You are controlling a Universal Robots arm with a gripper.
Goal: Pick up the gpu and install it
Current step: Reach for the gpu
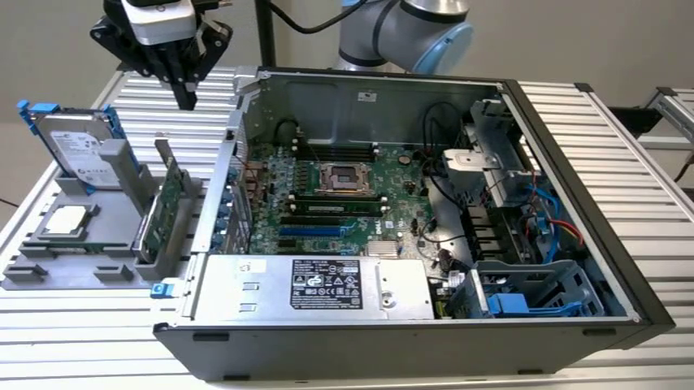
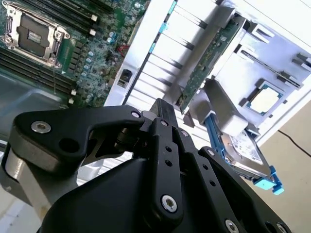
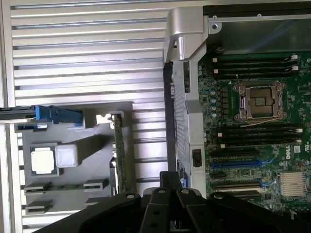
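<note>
The gpu (image 1: pixel 165 213) stands on edge in a slot of the grey holder (image 1: pixel 65 272) at the exterior view's left, a thin card with a green board face. It also appears as a green strip, the gpu (image 2: pixel 210 62), in the second wrist view and edge-on, the gpu (image 3: pixel 119 155), in the first wrist view. My black gripper (image 1: pixel 187 101) hangs above the ribbed table behind the holder, well above the card and apart from it. Its fingers are pressed together with nothing between them, as the gripper (image 2: pixel 163 109) shows in the second wrist view and the gripper (image 3: pixel 170 177) in the first.
An open computer case (image 1: pixel 564 162) lies on its side with the motherboard (image 1: pixel 336 203) and blue card slots (image 1: pixel 314 231) exposed. A silver hard drive (image 1: pixel 81 146) with blue tabs and a square processor chip (image 1: pixel 67 219) share the holder. The case wall (image 1: pixel 223 195) stands beside the card.
</note>
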